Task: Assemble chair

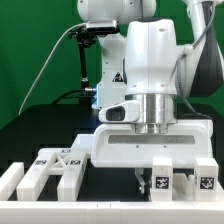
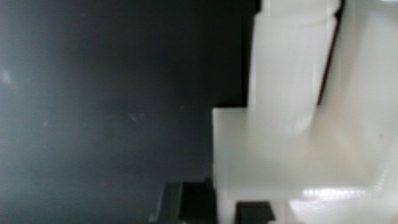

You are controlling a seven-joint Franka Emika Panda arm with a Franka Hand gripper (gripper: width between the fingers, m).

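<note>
The chair is in loose white blocky pieces with square tags. Some pieces [image 1: 52, 168] lie at the exterior view's lower left, and others [image 1: 203, 176] at the lower right. My gripper [image 1: 140, 180] reaches down to table level beside a tagged piece [image 1: 160, 178]. In the wrist view a large white chair piece [image 2: 294, 130] fills one side over the black table [image 2: 98, 110]. My gripper [image 2: 222, 205] has its two dark fingers [image 2: 187, 200] close together. They straddle that piece's edge, with a thin strip of white between them. The contact is blurred.
A low white rail [image 1: 10, 182] runs along the whole front of the exterior view. A black camera stand [image 1: 90, 55] rises behind the arm against a green backdrop. The arm's wide white hand [image 1: 150, 148] hides the middle of the table.
</note>
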